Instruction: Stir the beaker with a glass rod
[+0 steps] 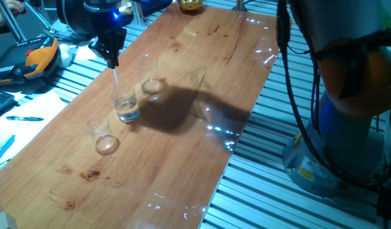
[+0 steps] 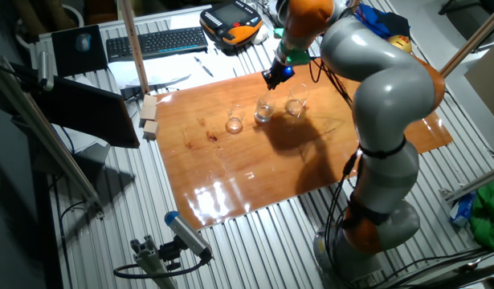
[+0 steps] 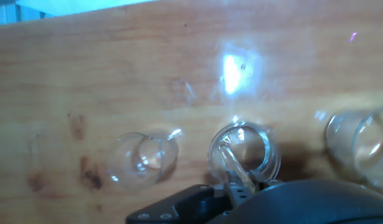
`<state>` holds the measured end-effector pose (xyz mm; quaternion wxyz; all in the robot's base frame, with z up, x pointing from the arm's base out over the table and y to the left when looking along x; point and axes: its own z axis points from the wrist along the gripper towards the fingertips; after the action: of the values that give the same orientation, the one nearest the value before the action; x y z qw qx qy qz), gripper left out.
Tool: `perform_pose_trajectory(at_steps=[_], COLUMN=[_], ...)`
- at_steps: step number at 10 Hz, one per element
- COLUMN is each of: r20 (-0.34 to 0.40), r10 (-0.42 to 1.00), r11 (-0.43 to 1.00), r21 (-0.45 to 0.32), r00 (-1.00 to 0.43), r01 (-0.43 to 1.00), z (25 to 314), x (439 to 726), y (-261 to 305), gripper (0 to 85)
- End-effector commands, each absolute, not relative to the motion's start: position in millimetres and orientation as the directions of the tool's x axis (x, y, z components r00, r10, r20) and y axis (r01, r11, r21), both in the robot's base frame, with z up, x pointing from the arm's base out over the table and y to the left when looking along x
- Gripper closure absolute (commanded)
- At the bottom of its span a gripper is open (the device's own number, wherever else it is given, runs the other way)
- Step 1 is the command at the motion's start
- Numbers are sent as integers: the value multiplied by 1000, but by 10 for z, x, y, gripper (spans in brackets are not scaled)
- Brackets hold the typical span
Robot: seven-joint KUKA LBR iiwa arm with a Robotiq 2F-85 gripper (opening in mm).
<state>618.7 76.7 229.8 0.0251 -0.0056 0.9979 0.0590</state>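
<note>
The beaker [image 1: 125, 105] stands in the middle of a row of three clear glasses on the wooden table [image 1: 182, 159]. It also shows in the other fixed view [image 2: 263, 110] and in the hand view [image 3: 244, 152]. My gripper [image 1: 111, 55] is right above it, shut on the glass rod [image 1: 116, 79]. The rod hangs nearly upright with its lower end inside the beaker. In the hand view the rod [image 3: 230, 163] runs from my fingers down into the beaker's mouth. My gripper shows above the beaker in the other fixed view [image 2: 277, 76].
The taller, wider beaker [image 1: 150, 79] stands just behind the middle one, and the smaller beaker [image 1: 103, 137] in front of it. Both show in the hand view, smaller [image 3: 141, 160] and taller [image 3: 359, 146]. Two wooden blocks [image 2: 150, 116] lie at the table's edge.
</note>
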Motion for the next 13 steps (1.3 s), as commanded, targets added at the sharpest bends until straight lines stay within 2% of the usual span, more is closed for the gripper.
perform_pose_trajectory(at_steps=[1, 3, 4, 6, 7, 8, 10, 12, 13], r20=[-101, -63, -4, 99, 128, 133, 117, 89, 78], r10=[-146, -271, -291, -272, -231, -166, -29, 53, 68], r11=[989, 956, 946, 949, 965, 985, 993, 979, 974], r21=[-13, -131, -151, -135, -94, -19, 113, 194, 210], r00=[-984, -960, -957, -957, -965, -977, -993, -995, -995], r01=[-145, -261, -287, -284, -244, -170, -16, 69, 83], z=[2337, 2393, 2415, 2416, 2397, 2355, 2273, 2214, 2199], x=[6191, 6174, 6164, 6149, 6145, 6139, 6145, 6154, 6160], y=[759, 759, 759, 759, 757, 753, 771, 784, 780], gripper=[850, 850, 850, 850, 850, 850, 850, 850, 850])
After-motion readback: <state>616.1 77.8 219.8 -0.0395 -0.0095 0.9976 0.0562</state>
